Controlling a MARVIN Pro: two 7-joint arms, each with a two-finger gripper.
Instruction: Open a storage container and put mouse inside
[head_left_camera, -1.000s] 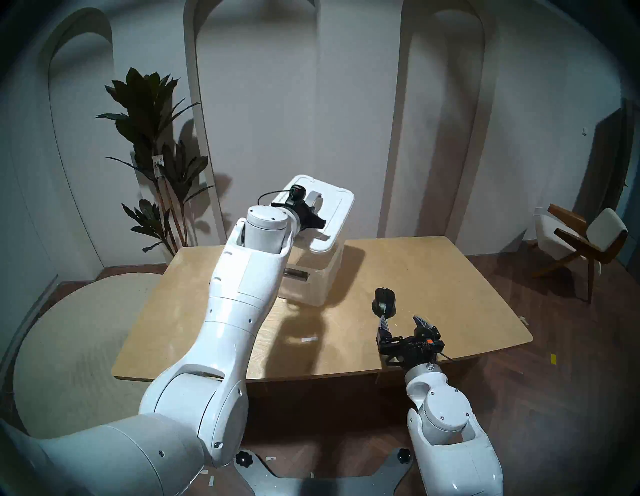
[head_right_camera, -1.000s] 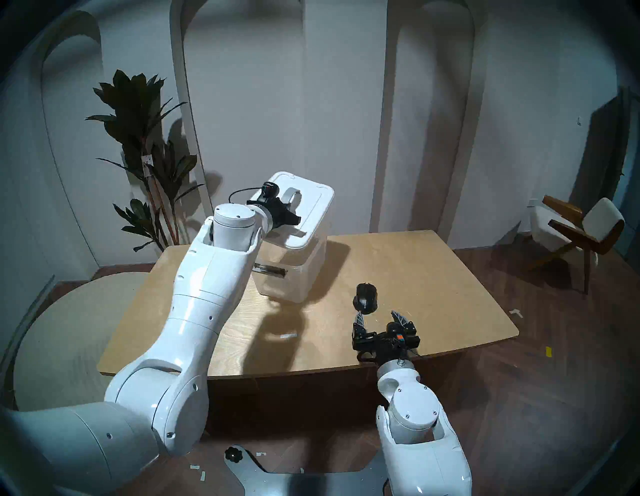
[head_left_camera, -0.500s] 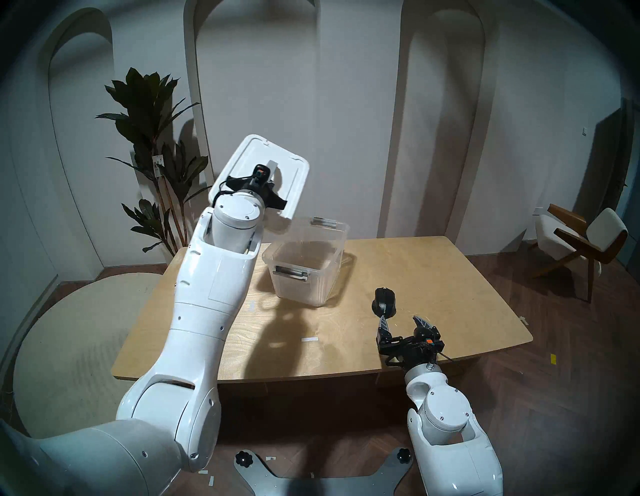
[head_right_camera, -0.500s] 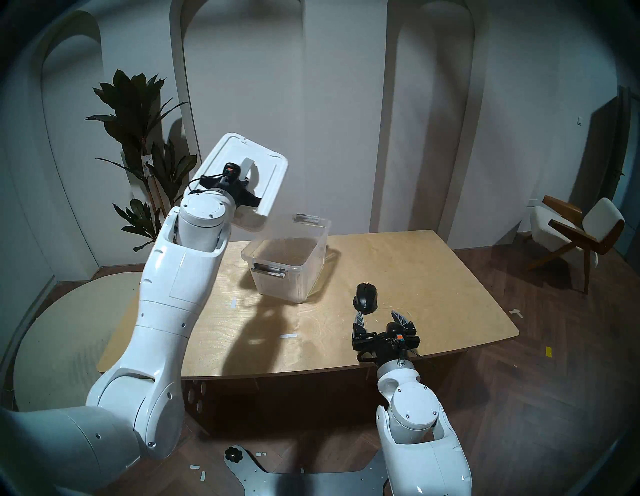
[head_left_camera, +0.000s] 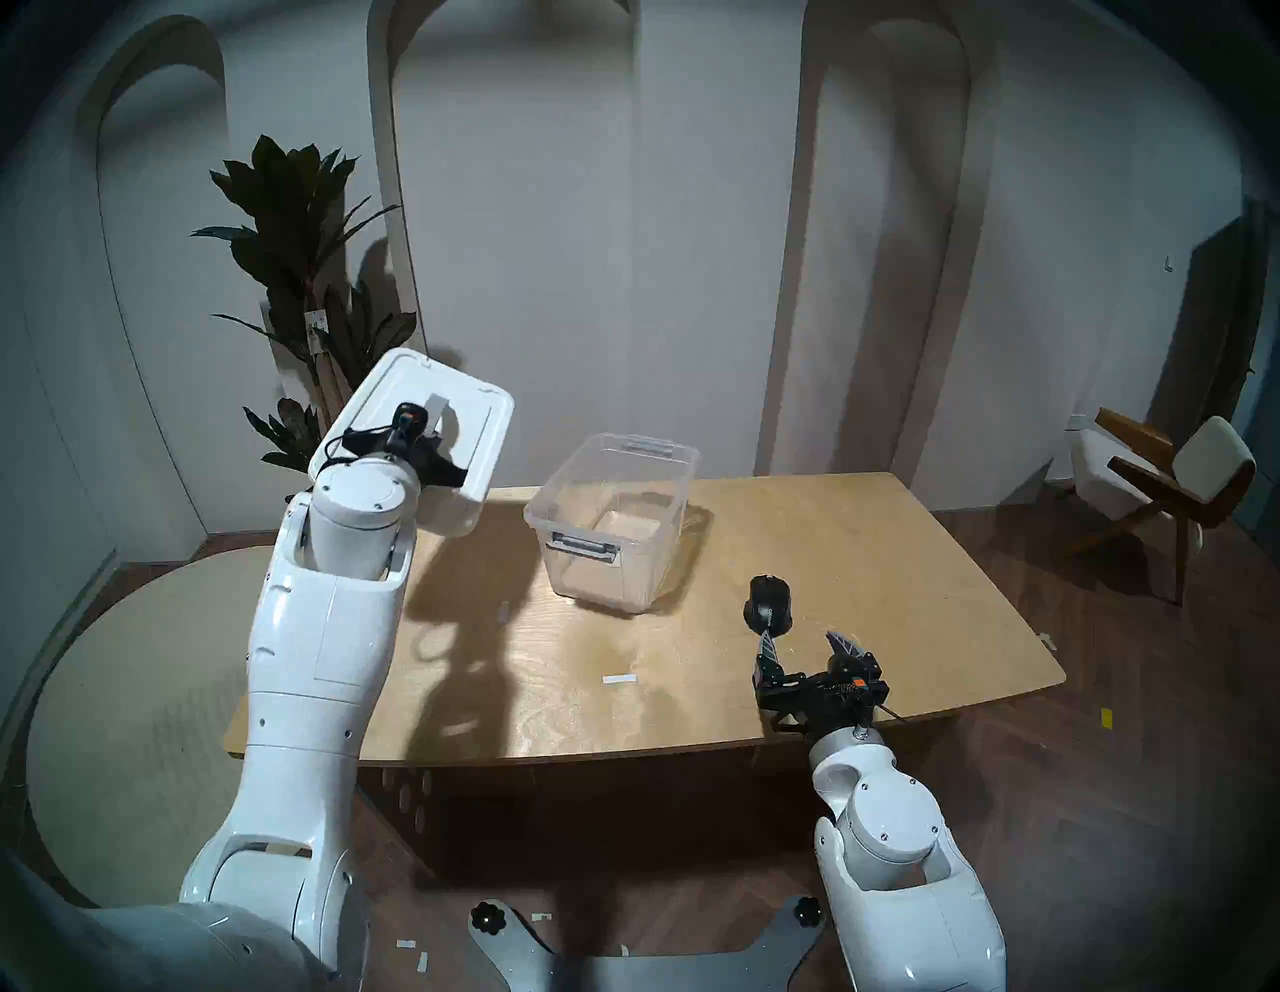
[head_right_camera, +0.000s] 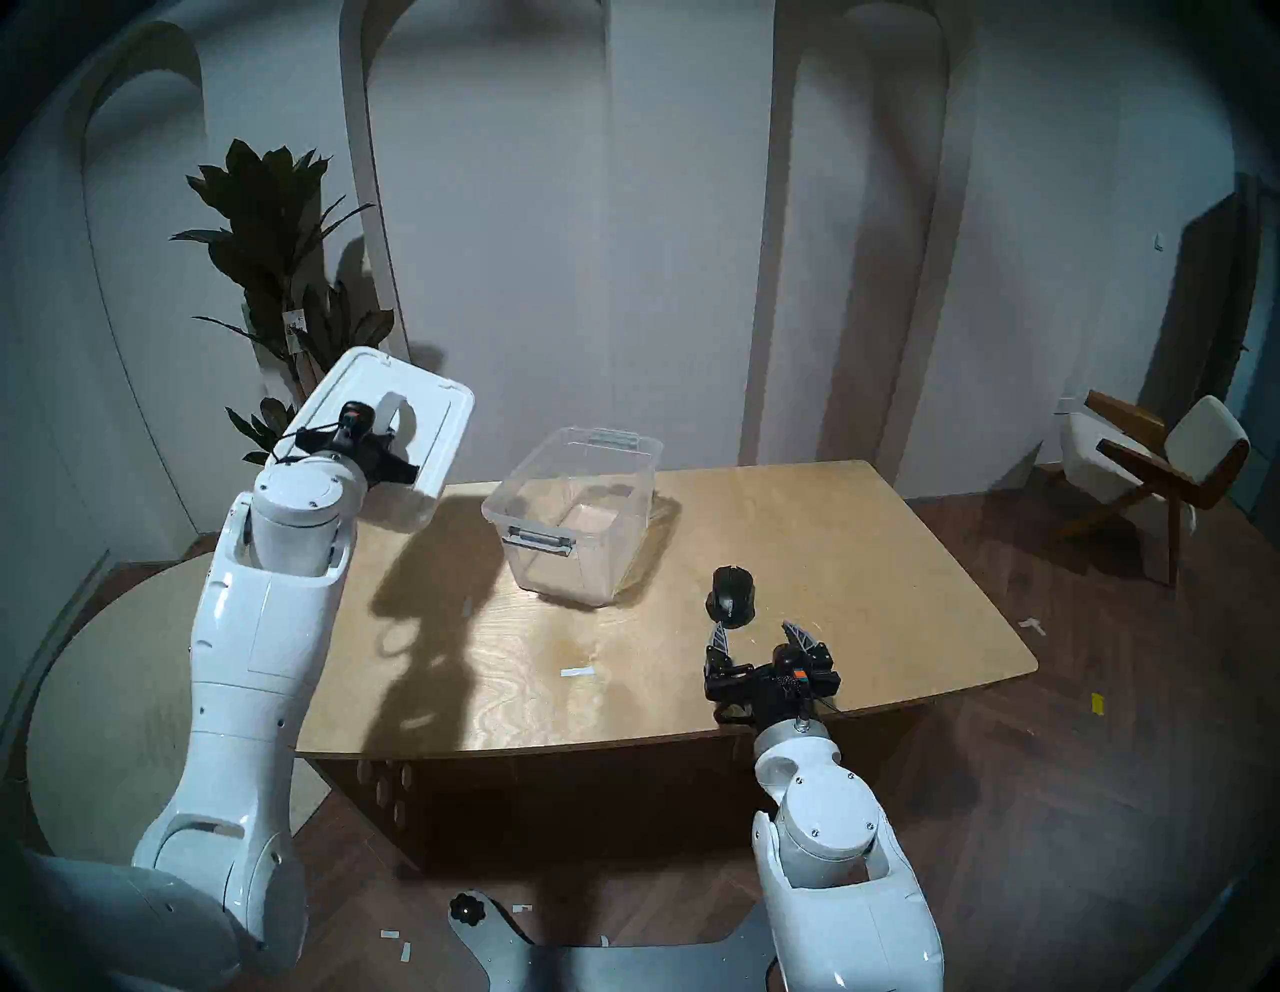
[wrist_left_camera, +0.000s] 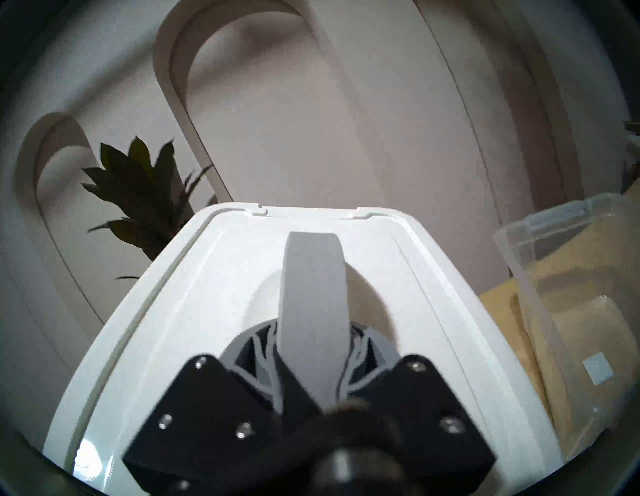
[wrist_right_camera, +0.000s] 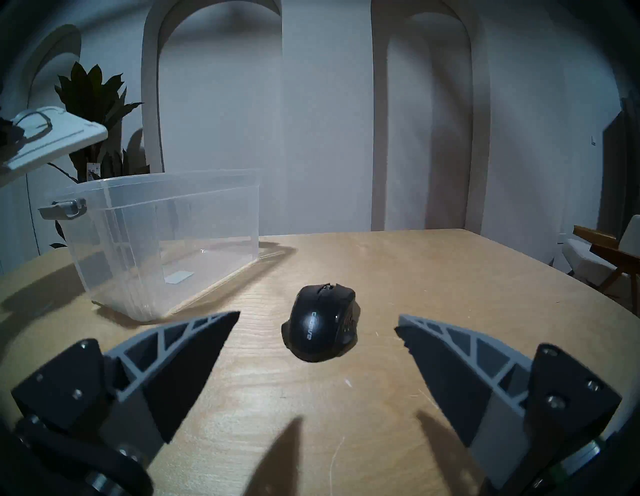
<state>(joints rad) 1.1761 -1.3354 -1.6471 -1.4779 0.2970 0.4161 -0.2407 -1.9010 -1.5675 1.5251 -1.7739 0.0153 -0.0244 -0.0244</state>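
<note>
Fingers (wrist_left_camera: 263, 360) of the left gripper (wrist_left_camera: 313, 363) pinch the grey arched handle (wrist_left_camera: 313, 304) of the white lid (head_left_camera: 478, 422), clamped tight on it from both sides. That lid hangs tilted in the air, off the storage container (head_left_camera: 623, 526) and to its left, over the table's (head_left_camera: 866, 589) far left corner, well apart from the bin. Its recessed top faces the wrist camera, with a potted plant (head_left_camera: 298, 228) behind it, left of the container against the wall.

The container stands open and upright on the table, clear-walled, a grey latch (head_left_camera: 582, 544) on its near end and another (head_left_camera: 647, 443) on its far end. A small white label (wrist_right_camera: 178, 277) shows through its floor.

To the container's right and nearer the robot lies the mouse (wrist_right_camera: 320, 320), black, resting on the wood, apart from the bin. Just in front of it, the right gripper (wrist_right_camera: 317, 329) hovers low with its jaws spread wide, one finger on each side of the mouse, touching nothing. A strip of white tape (head_left_camera: 618, 679) lies on the tabletop in front of the container. A chair (head_left_camera: 1170, 485) stands far to the container's right.
</note>
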